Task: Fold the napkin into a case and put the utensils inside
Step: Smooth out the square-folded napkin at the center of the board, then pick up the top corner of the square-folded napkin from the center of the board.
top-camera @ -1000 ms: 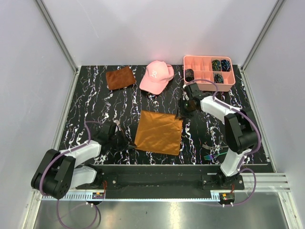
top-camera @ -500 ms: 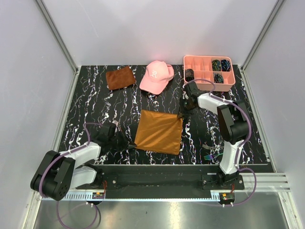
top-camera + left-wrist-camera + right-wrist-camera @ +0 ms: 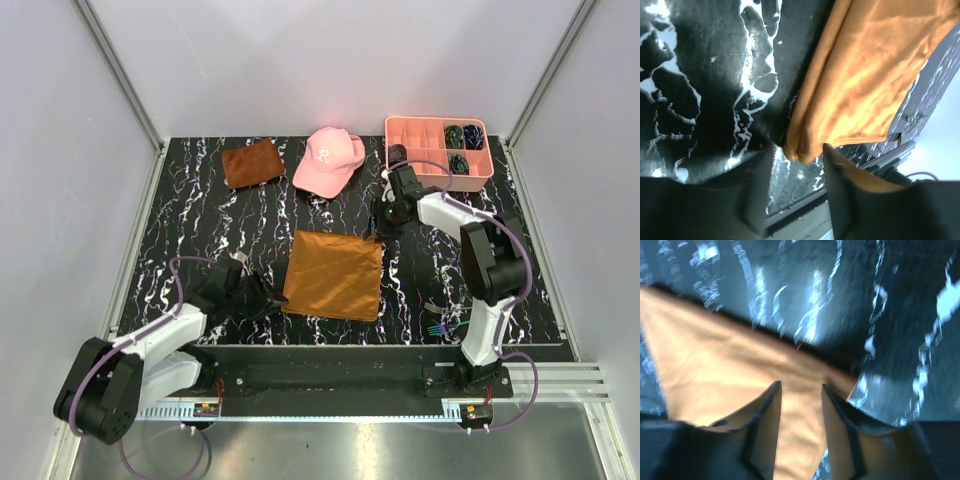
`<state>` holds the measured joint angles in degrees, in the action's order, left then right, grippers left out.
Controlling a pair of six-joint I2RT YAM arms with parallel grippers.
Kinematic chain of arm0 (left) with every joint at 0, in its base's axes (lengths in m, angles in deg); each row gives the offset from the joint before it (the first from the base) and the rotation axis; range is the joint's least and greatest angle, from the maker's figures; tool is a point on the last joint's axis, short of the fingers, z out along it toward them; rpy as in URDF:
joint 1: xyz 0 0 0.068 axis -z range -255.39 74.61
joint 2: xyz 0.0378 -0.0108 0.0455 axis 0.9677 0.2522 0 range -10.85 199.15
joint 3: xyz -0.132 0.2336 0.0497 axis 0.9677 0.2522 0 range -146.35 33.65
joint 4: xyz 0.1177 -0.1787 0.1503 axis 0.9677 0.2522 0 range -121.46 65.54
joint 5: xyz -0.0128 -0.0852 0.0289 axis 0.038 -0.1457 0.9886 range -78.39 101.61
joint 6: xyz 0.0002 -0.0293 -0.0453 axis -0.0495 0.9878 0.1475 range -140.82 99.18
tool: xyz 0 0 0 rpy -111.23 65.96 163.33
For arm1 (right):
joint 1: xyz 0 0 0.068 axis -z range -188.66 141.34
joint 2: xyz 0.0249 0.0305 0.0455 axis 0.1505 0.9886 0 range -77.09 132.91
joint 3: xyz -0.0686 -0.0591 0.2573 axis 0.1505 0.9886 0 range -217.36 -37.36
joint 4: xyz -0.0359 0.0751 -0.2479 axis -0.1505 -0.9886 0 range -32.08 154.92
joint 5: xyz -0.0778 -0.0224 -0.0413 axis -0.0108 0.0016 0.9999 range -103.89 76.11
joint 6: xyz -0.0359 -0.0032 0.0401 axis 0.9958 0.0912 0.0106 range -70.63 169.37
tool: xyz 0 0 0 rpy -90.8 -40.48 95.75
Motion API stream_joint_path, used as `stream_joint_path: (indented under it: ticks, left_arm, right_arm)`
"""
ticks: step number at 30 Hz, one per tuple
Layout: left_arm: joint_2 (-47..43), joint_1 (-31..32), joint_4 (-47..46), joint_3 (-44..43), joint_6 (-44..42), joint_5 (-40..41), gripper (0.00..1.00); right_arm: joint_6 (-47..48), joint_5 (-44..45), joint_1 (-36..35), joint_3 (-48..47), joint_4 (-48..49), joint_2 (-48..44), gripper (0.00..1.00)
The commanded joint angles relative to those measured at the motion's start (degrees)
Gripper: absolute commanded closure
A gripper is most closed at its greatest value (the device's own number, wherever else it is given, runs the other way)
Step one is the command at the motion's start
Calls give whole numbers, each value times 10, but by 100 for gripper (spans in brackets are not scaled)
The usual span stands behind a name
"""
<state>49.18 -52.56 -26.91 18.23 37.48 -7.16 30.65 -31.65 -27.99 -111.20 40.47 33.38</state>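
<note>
The orange-brown napkin lies flat on the table's middle. My left gripper is at its near left corner, jaws open. In the left wrist view that corner of the napkin shows doubled layers and sits right at the tips of my left gripper, loose. My right gripper hovers at the far right corner, jaws apart. In the blurred right wrist view the napkin lies under my right gripper. The utensils lie by the front right edge.
A pink cap and a smaller rust-brown cloth lie at the back. A pink compartment tray holding dark items stands at the back right. White walls enclose the black marbled table.
My left gripper has opened and let go of the napkin's near left corner. My right gripper has widened and shifted toward the back, and the far right corner now lies flat.
</note>
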Motion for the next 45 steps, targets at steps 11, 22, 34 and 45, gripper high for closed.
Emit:
stream_joint_path:
  ticks: [11, 22, 34, 45]
  left_arm:
    - [196, 2, 34, -282, -91, -43, 92]
    - [219, 42, -14, -194, -151, -86, 95]
    - [162, 42, -32, -77, -159, -44, 94]
    - [-2, 43, 142, -108, -117, 16, 46]
  right_arm:
    - [-124, -24, -148, 167, -1, -204, 50]
    - [-182, -21, -156, 343, 65, -300, 68]
    - [-199, -1, -156, 344, 42, -307, 65]
    - [-343, 49, -156, 389, -26, -384, 52]
